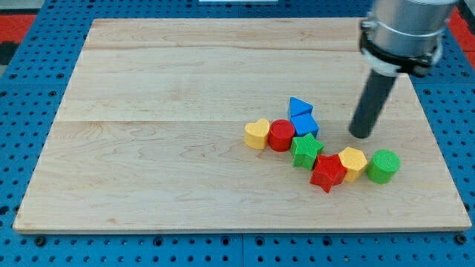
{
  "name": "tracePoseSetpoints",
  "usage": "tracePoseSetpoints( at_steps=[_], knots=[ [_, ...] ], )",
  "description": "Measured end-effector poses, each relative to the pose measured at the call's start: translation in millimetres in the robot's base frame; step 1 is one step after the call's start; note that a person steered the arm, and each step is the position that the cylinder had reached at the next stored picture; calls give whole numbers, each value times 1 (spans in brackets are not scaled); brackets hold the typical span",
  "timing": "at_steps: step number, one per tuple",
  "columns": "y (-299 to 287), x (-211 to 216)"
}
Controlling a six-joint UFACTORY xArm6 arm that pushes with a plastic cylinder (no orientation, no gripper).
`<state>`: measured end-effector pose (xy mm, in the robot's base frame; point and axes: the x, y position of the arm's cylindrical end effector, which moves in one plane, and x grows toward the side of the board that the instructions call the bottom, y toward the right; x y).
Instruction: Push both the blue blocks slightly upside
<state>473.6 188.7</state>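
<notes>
Two blue blocks sit touching right of the board's middle: a blue triangle [298, 106] above and a blue cube-like block [305, 124] just below it. My tip [361, 134] rests on the board to the right of the lower blue block, a clear gap away, touching no block. The rod rises toward the view's top right.
Below the blue blocks lie a yellow heart [257, 133], a red cylinder [281, 136], a green star [306, 150], a red star [328, 173], a yellow hexagon [352, 162] and a green cylinder [383, 165]. They lie on a wooden board [163, 133] over a blue pegboard.
</notes>
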Motion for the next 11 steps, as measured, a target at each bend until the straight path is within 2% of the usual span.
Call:
tracePoseSetpoints(
  at_steps=[1,2,4,5,7,8,9,11],
  knots=[
    [-59,28],
    [-105,33],
    [-56,19],
    [-99,-15],
    [-94,7],
    [-143,5],
    [-157,-6],
    [-135,-66]
  ],
)
